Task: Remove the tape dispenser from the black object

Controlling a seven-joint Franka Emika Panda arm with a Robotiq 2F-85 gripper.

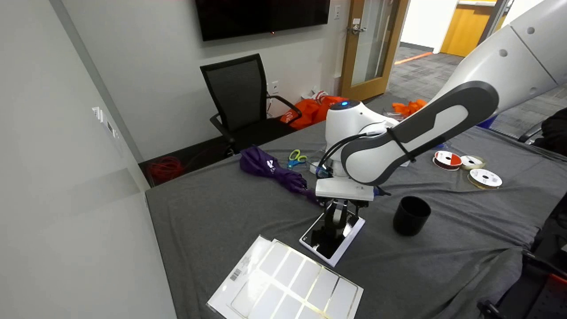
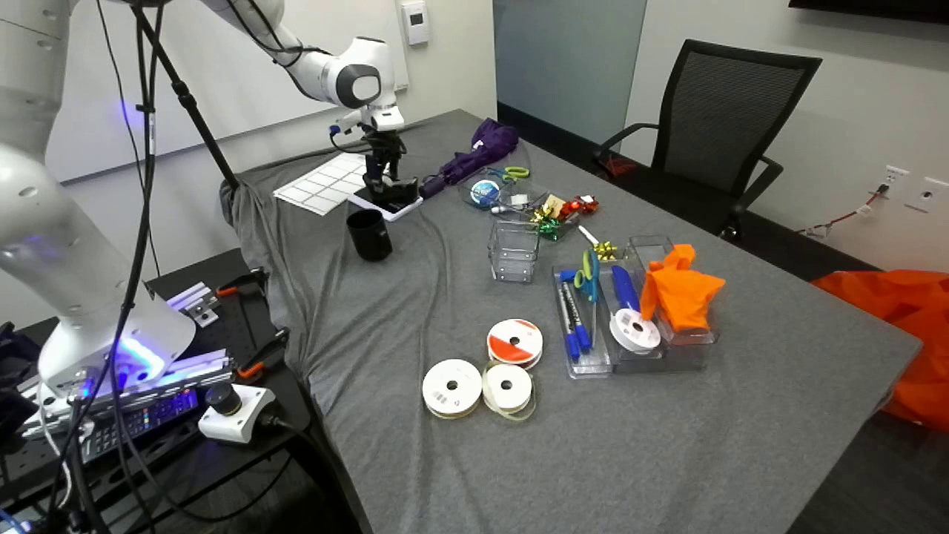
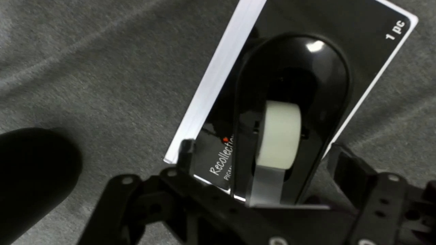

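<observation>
"Gripper (image 3: pixel 264 153) nearest. Fingers (image 3: pixel 352 172) wide apart, one to each side of the tape dispenser (image 3: pixel 289 88); clear space beside one of them, so log: nothing gripped."

"And the dispenser?"

"Upright on the glossy black slab (image 3: pixel 364 44), its long axis skewed slightly from the slab's. One end is hidden by the gripper; overhang, cannot tell."

"Step in hand?"

"Grasp lined up but not taken, I'd judge. Removal not begun."

"Next move?"

"Fingers together evenly on the dispenser's flanks, tips clear of the slab's face, then straight up, lest the slab drag along. After that, sideways to a spot on the grey tablecloth (image 1: pixel 212 226)."

"What stands round about?"

"White gridded sheet (image 1: pixel 297 283) just beside the slab; black cup (image 1: pixel 411 216) near it, apart; purple umbrella (image 1: pixel 281 175) beyond; office chair (image 1: pixel 237 93) past the cloth's far edge."

"Then keep the set-down clear of the cup; it looks the likeliest thing to be knocked."
</observation>
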